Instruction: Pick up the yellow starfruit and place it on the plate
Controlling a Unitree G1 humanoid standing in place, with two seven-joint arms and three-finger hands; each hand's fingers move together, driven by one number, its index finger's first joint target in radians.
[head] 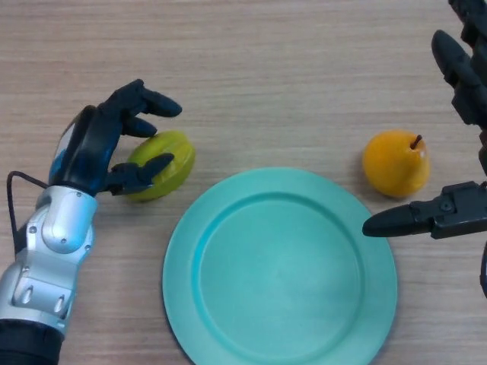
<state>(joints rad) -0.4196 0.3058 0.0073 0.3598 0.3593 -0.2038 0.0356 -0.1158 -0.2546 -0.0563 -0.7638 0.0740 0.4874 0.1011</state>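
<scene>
A yellow-green starfruit (167, 163) lies on the wooden table just left of the teal plate (280, 268). My left hand (99, 148) reaches it from the left, thumb lying against its near side and fingers spread above its far side, not closed round it. The plate sits at the centre front and holds nothing. At the right edge my right hand (456, 209) shows with straight fingers, its thumb pointing left over the plate's right rim.
An orange-yellow pear (396, 163) with a dark stem stands just beyond the plate's right rim, between the fingers and thumb of my right hand. Bare wooden table stretches across the back.
</scene>
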